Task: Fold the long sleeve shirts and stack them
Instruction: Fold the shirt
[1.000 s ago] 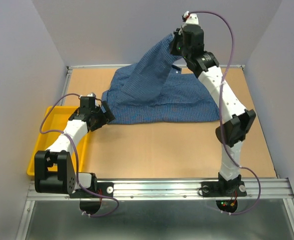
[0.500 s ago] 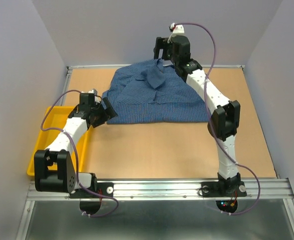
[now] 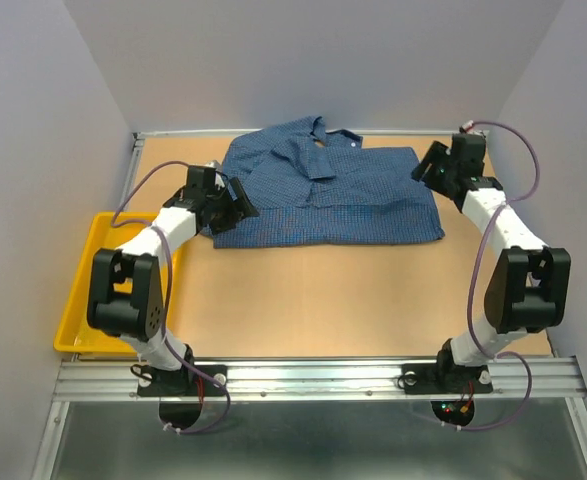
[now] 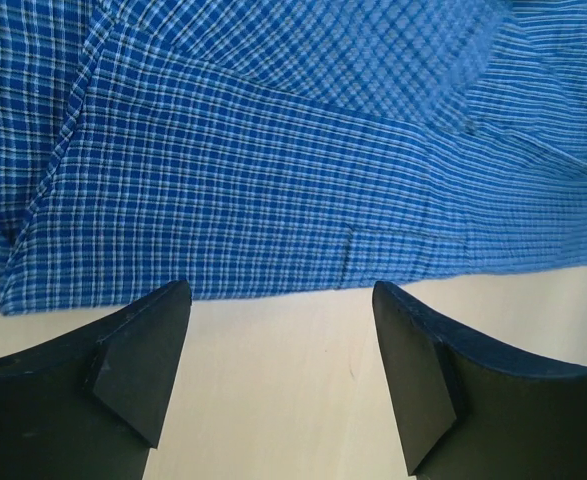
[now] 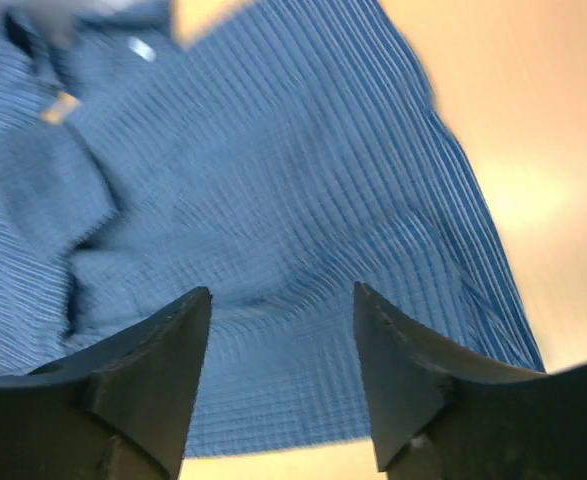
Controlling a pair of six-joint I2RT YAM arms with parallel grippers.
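The blue checked shirt (image 3: 323,195) lies flat at the 12 o'clock end of the table (image 3: 323,290), collar toward 12. Its long axis runs 9 to 3.

The left gripper (image 3: 235,197) sits at the shirt's 9 o'clock edge with the cloth toward its 3 o'clock. Its jaws stand wide apart and hold nothing, the tips just short of the hem.

The right gripper (image 3: 428,170) sits just beside the 3 o'clock edge with the cloth toward its 9 o'clock. Its jaws are also parted and empty.

Each arm seems about equally near its own side. A yellow tray (image 3: 83,300) lies at the table's 8 o'clock.
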